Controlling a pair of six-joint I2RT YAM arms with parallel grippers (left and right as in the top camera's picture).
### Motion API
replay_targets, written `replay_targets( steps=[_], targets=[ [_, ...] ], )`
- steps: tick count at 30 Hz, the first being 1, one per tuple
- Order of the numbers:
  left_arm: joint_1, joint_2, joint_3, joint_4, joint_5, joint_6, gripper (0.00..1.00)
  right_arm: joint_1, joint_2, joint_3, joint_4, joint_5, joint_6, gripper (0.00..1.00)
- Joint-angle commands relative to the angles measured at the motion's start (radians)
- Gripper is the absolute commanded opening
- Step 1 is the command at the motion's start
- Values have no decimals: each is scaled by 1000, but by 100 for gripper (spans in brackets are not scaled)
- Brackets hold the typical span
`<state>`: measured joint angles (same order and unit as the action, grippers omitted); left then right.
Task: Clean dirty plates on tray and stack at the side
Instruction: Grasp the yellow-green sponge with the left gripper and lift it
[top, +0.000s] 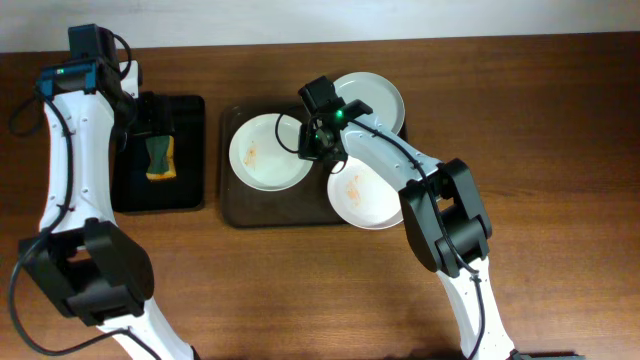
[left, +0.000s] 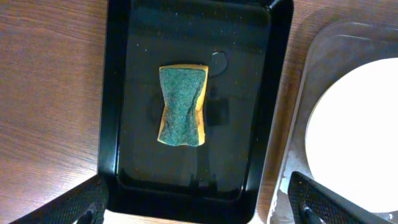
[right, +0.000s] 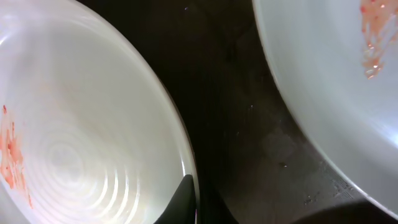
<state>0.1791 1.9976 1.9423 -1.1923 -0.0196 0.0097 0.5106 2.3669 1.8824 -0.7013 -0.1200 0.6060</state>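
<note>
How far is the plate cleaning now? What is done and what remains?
Done: nothing visible; no plate is stacked beside the tray. In hand: the right gripper is at the left plate's rim; the open left gripper hovers over the sponge. Remaining: orange smears show on that plate and the lower right plate; the upper right plate also waits unstacked.

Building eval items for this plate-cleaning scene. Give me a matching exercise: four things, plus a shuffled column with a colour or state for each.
Things:
1. sponge
2. black tray
3. left plate on the brown tray
4. back right plate

States:
A. white, no smear visible
B. holds the sponge
C. green top, yellow sides
D. white with an orange smear

Pairs: 1-C, 2-B, 3-D, 4-A
</note>
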Motion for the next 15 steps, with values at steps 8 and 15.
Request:
replay_targets(
  steps=[8, 15],
  targets=[
    [2, 167, 18, 40, 76, -14, 62, 19, 16, 5, 6, 17, 5, 4],
    [3, 285, 18, 79, 15, -18, 57, 4, 16, 5, 6, 17, 5, 4]
  ],
)
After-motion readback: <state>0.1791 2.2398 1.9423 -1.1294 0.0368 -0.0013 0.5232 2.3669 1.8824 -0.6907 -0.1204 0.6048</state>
